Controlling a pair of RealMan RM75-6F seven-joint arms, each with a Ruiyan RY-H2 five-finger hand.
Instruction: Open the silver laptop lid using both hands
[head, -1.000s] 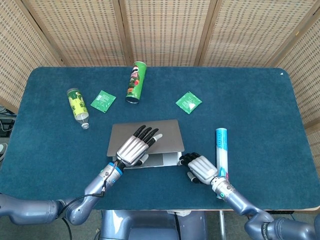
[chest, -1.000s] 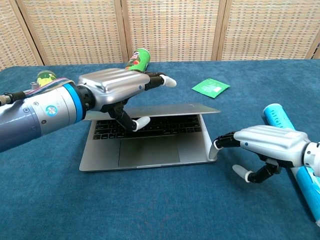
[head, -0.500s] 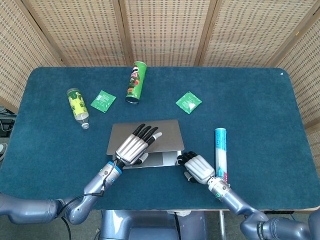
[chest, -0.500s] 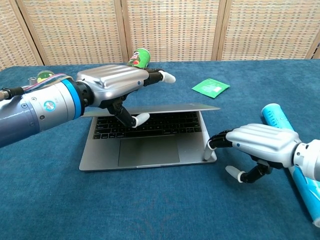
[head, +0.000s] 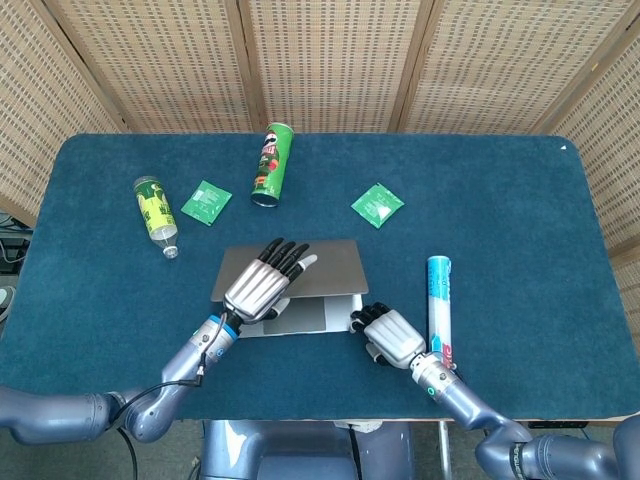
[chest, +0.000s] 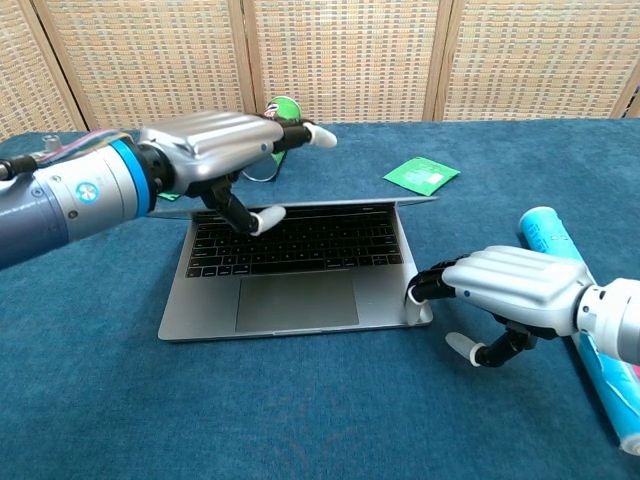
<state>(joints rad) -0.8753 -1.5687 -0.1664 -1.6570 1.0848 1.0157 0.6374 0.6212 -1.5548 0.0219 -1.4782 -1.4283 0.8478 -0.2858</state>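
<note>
The silver laptop is set near the front middle of the blue table, its lid raised partway so that the keyboard is seen in the chest view. The lid's front edge is held by the left hand, with the fingers extended together over the top of the lid and the thumb hooked beneath it. At 3 o'clock of the laptop base, its front right corner is touched by the fingertips of the right hand; the fingers are curled down side by side, the thumb held apart below. A blue tube lies just beside the right hand at 3 o'clock. At 12 o'clock of the laptop a green can lies on its side, a green packet at 1 o'clock, another packet and a bottle at 10 o'clock.
</note>
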